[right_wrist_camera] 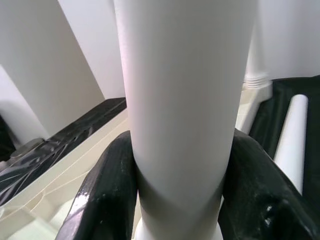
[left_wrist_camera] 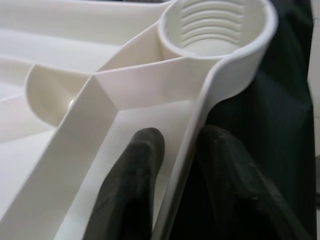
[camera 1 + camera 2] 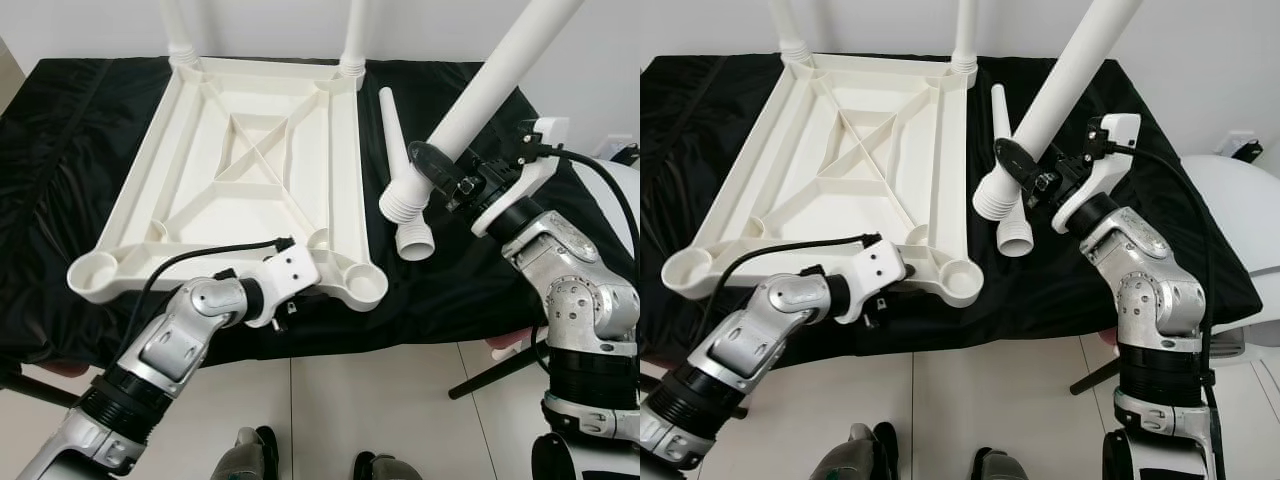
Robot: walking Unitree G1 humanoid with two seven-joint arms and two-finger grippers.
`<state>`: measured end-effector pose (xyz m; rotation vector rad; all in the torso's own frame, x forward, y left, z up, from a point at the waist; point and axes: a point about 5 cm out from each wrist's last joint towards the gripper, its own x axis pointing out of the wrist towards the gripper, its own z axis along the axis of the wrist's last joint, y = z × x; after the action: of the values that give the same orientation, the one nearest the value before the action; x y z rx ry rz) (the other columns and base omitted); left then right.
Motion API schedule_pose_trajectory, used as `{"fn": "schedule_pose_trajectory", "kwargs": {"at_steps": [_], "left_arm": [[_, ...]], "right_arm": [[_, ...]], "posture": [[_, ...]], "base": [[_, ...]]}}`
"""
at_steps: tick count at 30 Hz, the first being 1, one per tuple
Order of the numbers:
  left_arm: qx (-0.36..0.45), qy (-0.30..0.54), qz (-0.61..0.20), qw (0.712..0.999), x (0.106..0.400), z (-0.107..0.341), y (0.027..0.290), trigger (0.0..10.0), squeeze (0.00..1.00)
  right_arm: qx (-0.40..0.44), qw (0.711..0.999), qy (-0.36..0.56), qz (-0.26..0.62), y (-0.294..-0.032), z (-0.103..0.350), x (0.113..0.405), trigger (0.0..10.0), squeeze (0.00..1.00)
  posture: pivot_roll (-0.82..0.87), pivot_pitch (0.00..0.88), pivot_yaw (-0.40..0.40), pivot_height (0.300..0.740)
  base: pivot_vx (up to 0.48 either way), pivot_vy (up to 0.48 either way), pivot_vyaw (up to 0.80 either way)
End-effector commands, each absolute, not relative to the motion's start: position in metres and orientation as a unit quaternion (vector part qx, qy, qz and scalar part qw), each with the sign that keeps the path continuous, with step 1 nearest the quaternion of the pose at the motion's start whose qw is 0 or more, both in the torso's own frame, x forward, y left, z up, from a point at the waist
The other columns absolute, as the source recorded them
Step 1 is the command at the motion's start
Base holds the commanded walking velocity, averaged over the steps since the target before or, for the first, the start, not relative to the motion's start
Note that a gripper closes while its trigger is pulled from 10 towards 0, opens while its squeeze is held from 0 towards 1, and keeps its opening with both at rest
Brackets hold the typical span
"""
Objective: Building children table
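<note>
Tabletop: white plastic tabletop (image 3: 250,160) lies upside down on a black cloth (image 3: 60,130), ribbed underside facing up, round threaded sockets at the corners.
Fitted legs: two white legs stand upright in the far corners, far-left leg (image 3: 178,30) and far-right leg (image 3: 354,35).
Near sockets: near-left socket (image 3: 95,272) and near-right socket (image 3: 362,284) are open, no leg in either.
Held leg: a third white leg (image 3: 480,100) is tilted in the air, threaded end (image 3: 402,203) low and just right of the tabletop, the rest rising up and to the right.
Right gripper: right gripper (image 1: 175,200) is clamped around the held leg near its threaded end, one black finger (image 1: 107,195) pressed on each side of the tube.
Loose leg: a fourth leg (image 3: 400,160) lies flat on the cloth beside the tabletop's right edge, wide threaded end toward the robot, under the held leg.
Left gripper: left gripper (image 2: 175,165) is at the tabletop's near edge, close to the near-right socket; its fingers (image 2: 135,185) straddle the thin rim wall, one inside and one outside, narrowly spaced and pinching it.
Floor: light tiles (image 3: 380,400) below the table edge.
</note>
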<state>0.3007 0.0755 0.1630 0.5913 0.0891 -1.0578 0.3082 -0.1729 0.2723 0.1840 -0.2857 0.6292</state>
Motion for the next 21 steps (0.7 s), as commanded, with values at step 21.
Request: {"fn": "schedule_pose_trajectory", "kwargs": {"at_steps": [21], "left_arm": [[0.304,0.105,-0.341,0.883,0.339,0.156,0.121,2.5,0.0]], "right_arm": [[0.081,0.936,-0.153,0.306,-0.175,0.279,0.304,10.0,0.0]], "posture": [[-0.04,0.184,0.001,0.74]], "base": [[0.0,0.0,0.0]]}}
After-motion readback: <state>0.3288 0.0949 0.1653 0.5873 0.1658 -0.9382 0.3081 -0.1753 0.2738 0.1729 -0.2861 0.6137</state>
